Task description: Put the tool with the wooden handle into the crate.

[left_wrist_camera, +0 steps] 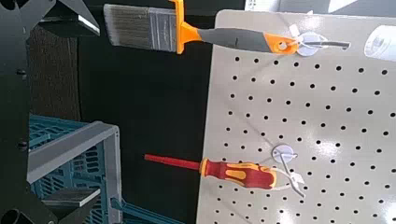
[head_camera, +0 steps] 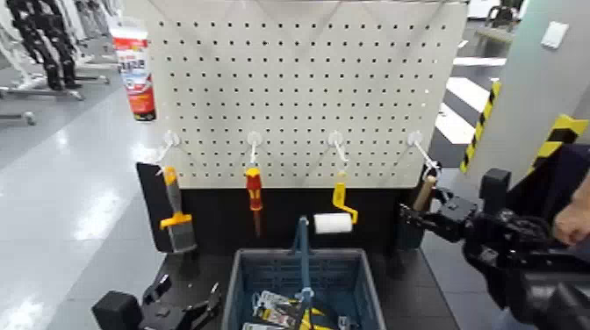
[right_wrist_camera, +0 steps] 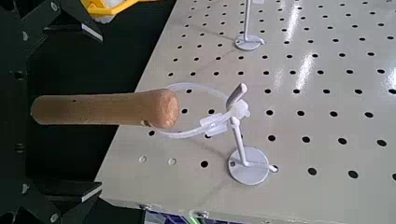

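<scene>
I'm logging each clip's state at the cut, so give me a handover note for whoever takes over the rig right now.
Right hand: raised to the rightmost hook of the white pegboard, fingers open on either side of the light-brown wooden handle of the hanging tool, not yet closed.
Left hand: low, beside the left wall of the crate, fingers apart, holding nothing.
Blue-grey slotted plastic crate: on the dark surface below the pegboard, already holding some packaged items.
Done: approach to the handle.
Left: grip it, lift it off the hook, lower it into the crate.
</scene>
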`<action>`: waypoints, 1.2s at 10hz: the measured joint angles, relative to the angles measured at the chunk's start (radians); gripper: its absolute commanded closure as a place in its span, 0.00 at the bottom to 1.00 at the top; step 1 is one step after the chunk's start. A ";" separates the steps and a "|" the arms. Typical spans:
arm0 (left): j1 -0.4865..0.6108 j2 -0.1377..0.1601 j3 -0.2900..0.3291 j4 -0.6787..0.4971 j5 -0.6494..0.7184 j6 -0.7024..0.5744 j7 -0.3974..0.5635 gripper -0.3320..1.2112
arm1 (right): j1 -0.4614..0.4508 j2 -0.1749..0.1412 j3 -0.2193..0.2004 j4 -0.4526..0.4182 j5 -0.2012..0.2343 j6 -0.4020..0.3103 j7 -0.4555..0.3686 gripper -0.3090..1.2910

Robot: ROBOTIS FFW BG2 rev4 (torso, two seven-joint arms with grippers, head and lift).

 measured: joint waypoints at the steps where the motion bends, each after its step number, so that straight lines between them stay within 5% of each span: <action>1: 0.000 0.000 -0.001 0.001 0.000 0.000 0.000 0.28 | -0.002 0.001 0.001 0.005 -0.004 0.000 0.000 0.78; 5: 0.002 0.000 0.001 0.001 0.001 -0.002 -0.002 0.28 | 0.020 0.010 0.005 -0.032 -0.001 0.019 -0.062 0.97; 12: 0.003 -0.002 0.000 0.004 0.002 -0.001 -0.002 0.28 | 0.080 0.020 -0.028 -0.112 0.007 0.048 -0.092 0.98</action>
